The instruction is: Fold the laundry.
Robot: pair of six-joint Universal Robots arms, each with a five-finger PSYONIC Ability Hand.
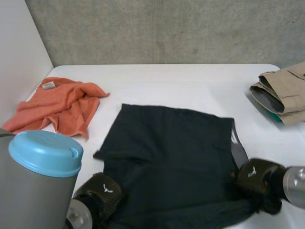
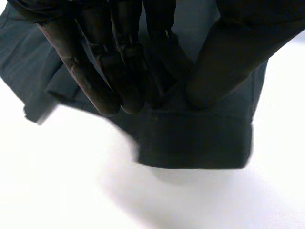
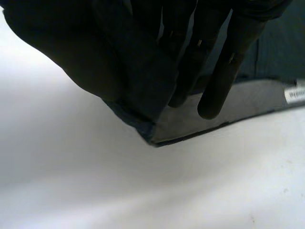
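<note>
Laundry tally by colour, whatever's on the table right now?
Dark: 1, the dark garment, spread flat
Orange: 1, the orange cloth, crumpled
Beige: 1, the beige pile, folded; a teal edge shows under it, cannot tell if it is a separate piece
Total: 3

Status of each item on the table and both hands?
Dark fabric garment: spread out, unfolded.
Orange towelling cloth: crumpled, unfolded.
Beige cloth trousers: folded.
Left hand: shut on the garment's near left corner.
Right hand: shut on its near right corner.
</note>
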